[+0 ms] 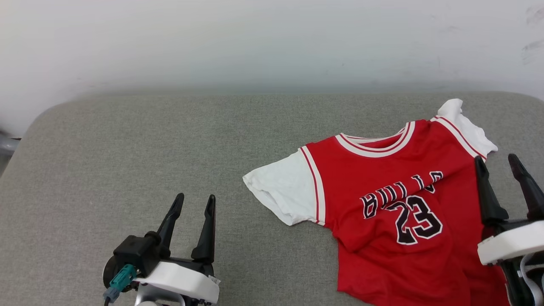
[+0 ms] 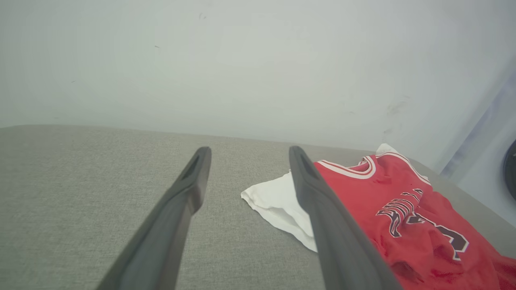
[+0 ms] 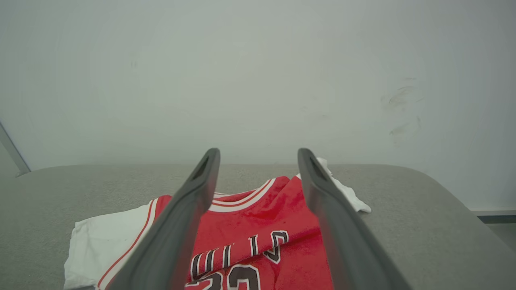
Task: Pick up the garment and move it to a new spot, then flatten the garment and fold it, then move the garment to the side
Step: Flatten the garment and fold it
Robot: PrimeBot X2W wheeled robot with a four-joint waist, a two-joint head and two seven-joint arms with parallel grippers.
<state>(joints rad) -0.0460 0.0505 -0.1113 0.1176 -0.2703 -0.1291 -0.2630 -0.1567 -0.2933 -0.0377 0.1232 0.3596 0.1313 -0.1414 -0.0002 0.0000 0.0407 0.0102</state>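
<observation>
Both ends are empty. Our left gripper (image 1: 196, 196), lower left of the head view, has its dark fingers spread over bare pad, well apart from the garment (image 1: 374, 187). Our right gripper (image 1: 496, 158), lower right, is spread as wide, w/ its fingers overlapping the shirt's right edge in the frame; we can't tell if they touch the cloth. The garment lies face up at centre-right to lower right, hem running off the bottom edge, so we judge the pick-up is not yet begun. To do it well, we'd pinch one layer-stack at each shoulder, near the collar (image 1: 378, 146): right gripper drops almost straight onto its side, left has to cross the pad to the near sleeve (image 1: 284, 191). We'd press the fingertips into the soft pad so they get under the fabric, close fully, then lift evenly so the body hangs w/o twisting. The red body looks like thin, slick knit, prob. slippery, and is rumpled, w/ a diagonal fold across the black white-edged lettering (image 1: 403, 204) and creases low down. The sleeves are white, softer-looking, w/ red-white trim, and the far one is bunched at upper right. The pad (image 1: 148, 140) is grey woven fabric, matte, w/ rounded corners, and behind it stands a pale smooth wall (image 1: 255, 42).
</observation>
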